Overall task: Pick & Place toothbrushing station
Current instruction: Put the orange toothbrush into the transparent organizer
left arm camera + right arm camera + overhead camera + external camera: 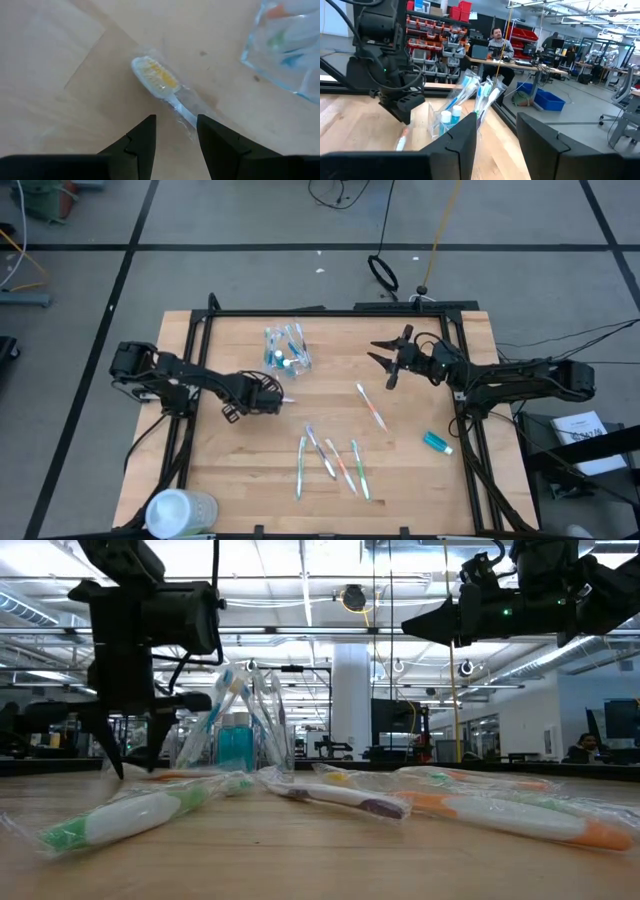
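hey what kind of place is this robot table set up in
Probably a robotics lab or workshop in a big open industrial room. Behind the wooden table stand shelves of red parts bins, a person sits at a desk, and the ceiling shows strip lights and exposed beams.

Matt wooden table (420,480), clear plastic cup (287,350)

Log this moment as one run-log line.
left gripper: open, over wrapped toothbrush beside clear cup | right gripper: open, empty, raised | loose toothbrushes on table
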### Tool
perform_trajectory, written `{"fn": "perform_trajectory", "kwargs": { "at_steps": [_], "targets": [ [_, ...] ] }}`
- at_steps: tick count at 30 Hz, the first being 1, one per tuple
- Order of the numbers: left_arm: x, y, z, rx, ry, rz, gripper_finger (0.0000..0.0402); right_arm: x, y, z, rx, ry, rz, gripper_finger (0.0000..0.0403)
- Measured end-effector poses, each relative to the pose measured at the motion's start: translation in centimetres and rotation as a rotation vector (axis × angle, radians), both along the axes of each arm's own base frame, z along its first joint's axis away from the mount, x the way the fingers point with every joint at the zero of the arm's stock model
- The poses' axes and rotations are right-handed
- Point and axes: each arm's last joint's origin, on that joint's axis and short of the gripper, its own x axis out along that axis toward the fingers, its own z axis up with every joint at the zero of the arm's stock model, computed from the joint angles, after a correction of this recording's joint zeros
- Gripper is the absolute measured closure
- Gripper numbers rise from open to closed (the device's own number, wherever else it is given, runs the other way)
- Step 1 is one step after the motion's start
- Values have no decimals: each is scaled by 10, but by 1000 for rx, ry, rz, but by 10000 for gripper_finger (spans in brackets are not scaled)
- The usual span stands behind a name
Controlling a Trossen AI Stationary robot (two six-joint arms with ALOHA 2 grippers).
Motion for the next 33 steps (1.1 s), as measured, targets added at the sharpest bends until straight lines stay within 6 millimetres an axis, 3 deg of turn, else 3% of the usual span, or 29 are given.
{"fn": "perform_trajectory", "kwargs": {
  "at_steps": [7,17,23,33],
  "targets": [
    [-3,8,-2,6,32,-34,272,0,0,0,0,0,0,273],
    [-8,18,-4,37,110,-119,394,0,0,0,1,4,0,273],
    [-7,17,-4,5,135,-219,384,0,0,0,1,4,0,273],
    [2,-7,8,-45,127,-393,394,0,0,-1,2,5,0,273]
  ]
}}
